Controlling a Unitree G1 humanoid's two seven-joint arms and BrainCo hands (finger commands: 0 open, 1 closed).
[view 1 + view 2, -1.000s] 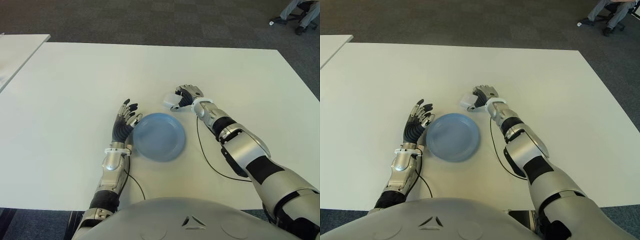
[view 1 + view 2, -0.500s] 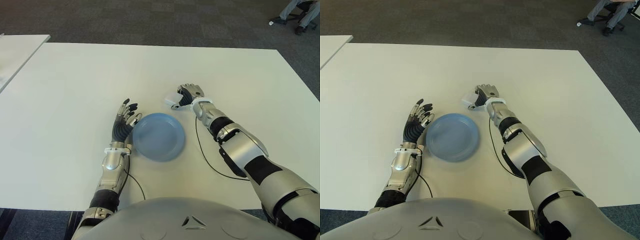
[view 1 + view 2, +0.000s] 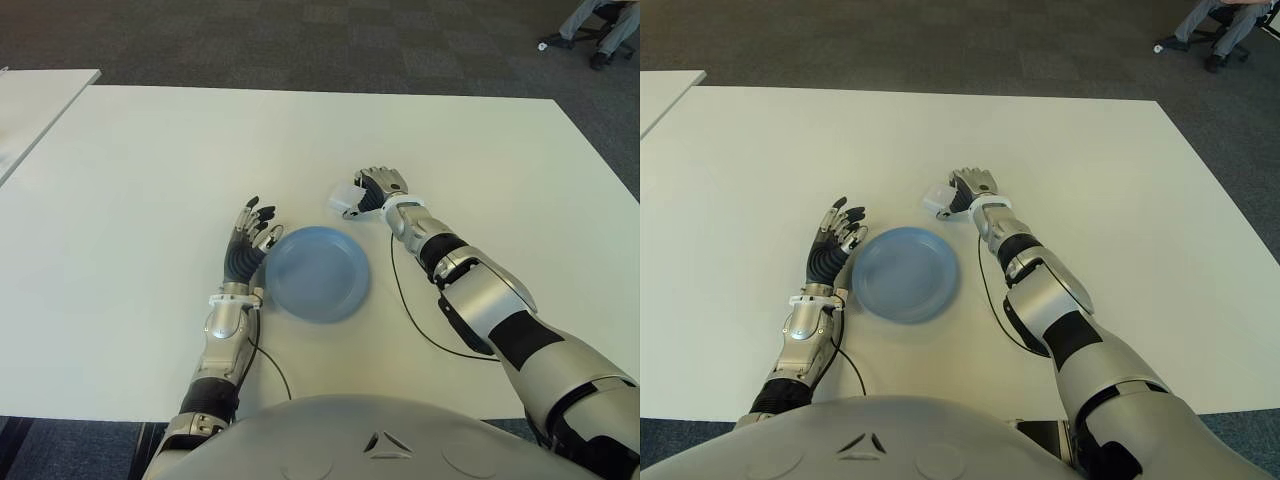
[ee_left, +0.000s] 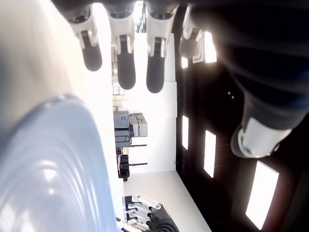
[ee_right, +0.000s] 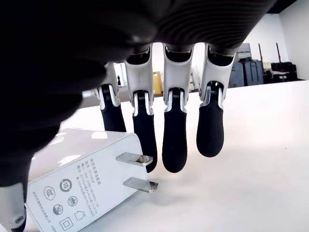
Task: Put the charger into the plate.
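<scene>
Now we see the charger [image 5: 77,188] beyond the plate [image 3: 318,273] | in our right hand [image 3: 375,190], fingers curled over it | left hand [image 3: 249,246] beside the plate, fingers spread, empty

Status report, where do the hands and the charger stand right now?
Right hand closing around charger, grip not confirmed. Charger on table, beyond the blue plate, not in it. Left hand open, left of plate. Path clear.

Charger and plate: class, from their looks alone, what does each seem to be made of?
Charger: apparently white matte plastic, with printed grey symbols and two shiny metal prongs. Plate: pale blue, smooth and slightly glossy, with soft highlights; plastic or glazed ceramic, the look cannot settle which.
</scene>
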